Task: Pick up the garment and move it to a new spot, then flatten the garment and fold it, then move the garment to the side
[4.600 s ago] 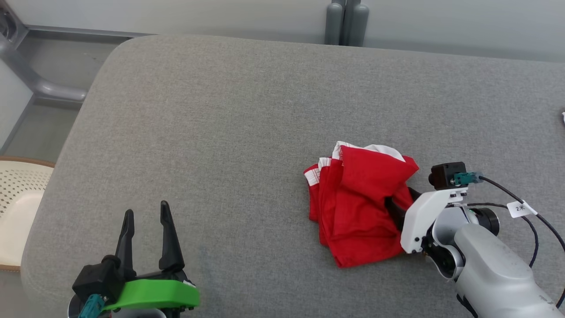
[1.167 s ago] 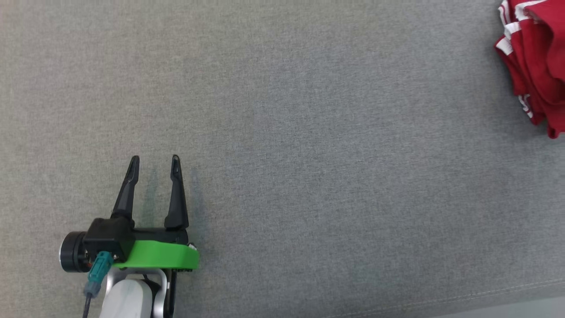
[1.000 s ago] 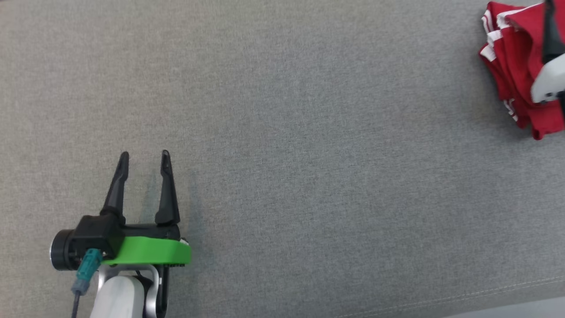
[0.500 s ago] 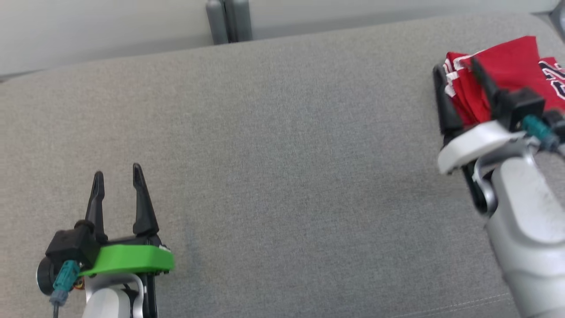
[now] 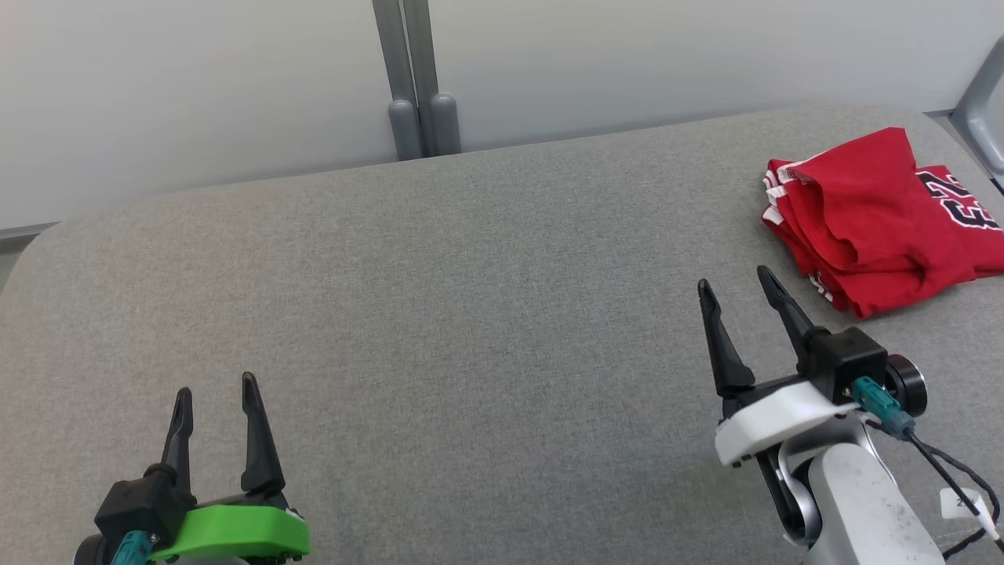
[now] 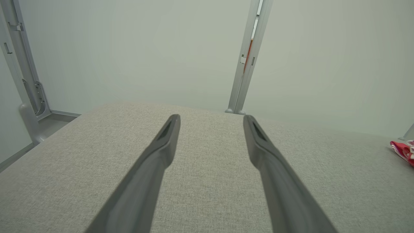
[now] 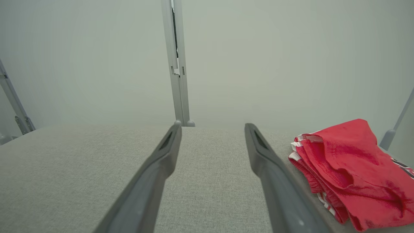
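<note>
- Upper right of the head view: red garment (image 5: pixel 871 220), folded into a loose, slightly rumpled stack, lying on the grey padded table (image 5: pixel 471 314) close to its right-hand end.
- White trim along the stack's left edge; dark number print with a white outline at its right edge, cut off by the frame border.
- Lower right of the head view: right gripper (image 5: pixel 733 277) on a white bracket (image 5: pixel 773 420), fingers pointing up the frame; jaws spread wide, gripping nothing, only grey table cloth between them.
- Set just below and left of the garment, near it but apart, no contact.
- Lower left of the head view: left gripper (image 5: pixel 216 384) on a green bracket (image 5: pixel 235 534), fingers pointing up the frame; jaws likewise spread wide and empty, well apart from the garment.
- Right wrist view: right gripper (image 7: pixel 212 125) parted over bare table, garment (image 7: pixel 349 168) at the right of the frame, beside the right-hand finger and not between the two.
- Left wrist view: left gripper (image 6: pixel 211 116) parted the same way, a sliver of the garment (image 6: pixel 402 150) at the far right edge.
- Top of the head view: pale wall (image 5: pixel 196 94) behind the table, with a grey double post (image 5: pixel 416 94) upright just left of centre.
- Lower right corner of the head view: black cable (image 5: pixel 933 463) and small white tag (image 5: pixel 961 502) beside the right wrist.
</note>
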`<state>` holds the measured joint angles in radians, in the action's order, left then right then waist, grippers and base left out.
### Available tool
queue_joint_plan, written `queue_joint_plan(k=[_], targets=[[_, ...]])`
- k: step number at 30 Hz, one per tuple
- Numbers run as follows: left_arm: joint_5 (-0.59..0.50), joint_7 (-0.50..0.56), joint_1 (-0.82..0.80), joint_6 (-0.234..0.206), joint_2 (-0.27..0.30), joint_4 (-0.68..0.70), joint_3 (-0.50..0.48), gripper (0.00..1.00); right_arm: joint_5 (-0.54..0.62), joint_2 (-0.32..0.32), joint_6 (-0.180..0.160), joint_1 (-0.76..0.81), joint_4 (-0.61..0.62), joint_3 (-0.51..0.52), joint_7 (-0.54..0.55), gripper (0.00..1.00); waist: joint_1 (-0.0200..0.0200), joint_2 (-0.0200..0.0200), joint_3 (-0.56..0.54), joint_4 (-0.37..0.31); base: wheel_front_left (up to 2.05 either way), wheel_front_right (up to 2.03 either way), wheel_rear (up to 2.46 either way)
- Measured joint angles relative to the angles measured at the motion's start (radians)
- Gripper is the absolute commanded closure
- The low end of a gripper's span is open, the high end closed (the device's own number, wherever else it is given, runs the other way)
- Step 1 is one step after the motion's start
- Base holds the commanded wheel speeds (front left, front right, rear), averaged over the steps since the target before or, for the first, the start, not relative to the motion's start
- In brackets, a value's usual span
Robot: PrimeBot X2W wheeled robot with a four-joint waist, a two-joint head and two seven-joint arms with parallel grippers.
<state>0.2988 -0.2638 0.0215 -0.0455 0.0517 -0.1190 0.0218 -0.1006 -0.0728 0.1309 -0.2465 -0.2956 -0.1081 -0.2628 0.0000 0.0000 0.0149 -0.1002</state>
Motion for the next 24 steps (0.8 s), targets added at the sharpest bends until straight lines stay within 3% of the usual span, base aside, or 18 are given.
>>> queue_joint_plan(k=[8,18,19,24], targets=[[0.001,0.000,0.033,-0.012,-0.001,0.000,0.003,0.00,-0.006,0.021,0.000,0.105,0.100,0.042,0.000,0.00,0.0000,0.0000,-0.009,-0.003,0.00,0.00,0.00],[0.000,0.000,0.032,-0.007,-0.001,-0.017,0.014,0.00,-0.021,0.022,0.000,0.119,0.110,0.027,0.000,0.00,0.0000,0.0000,-0.007,-0.002,0.00,0.00,0.00],[0.000,0.000,0.033,-0.007,-0.002,-0.024,0.014,1.00,-0.021,0.023,0.000,0.120,0.102,0.027,0.000,1.00,0.0000,0.0000,-0.007,-0.002,0.00,0.00,0.00],[0.005,0.003,0.042,-0.007,-0.007,-0.070,0.016,1.00,-0.025,0.026,0.000,0.156,0.063,0.026,0.002,1.00,0.0000,0.0000,-0.007,-0.001,0.00,0.00,0.00]])
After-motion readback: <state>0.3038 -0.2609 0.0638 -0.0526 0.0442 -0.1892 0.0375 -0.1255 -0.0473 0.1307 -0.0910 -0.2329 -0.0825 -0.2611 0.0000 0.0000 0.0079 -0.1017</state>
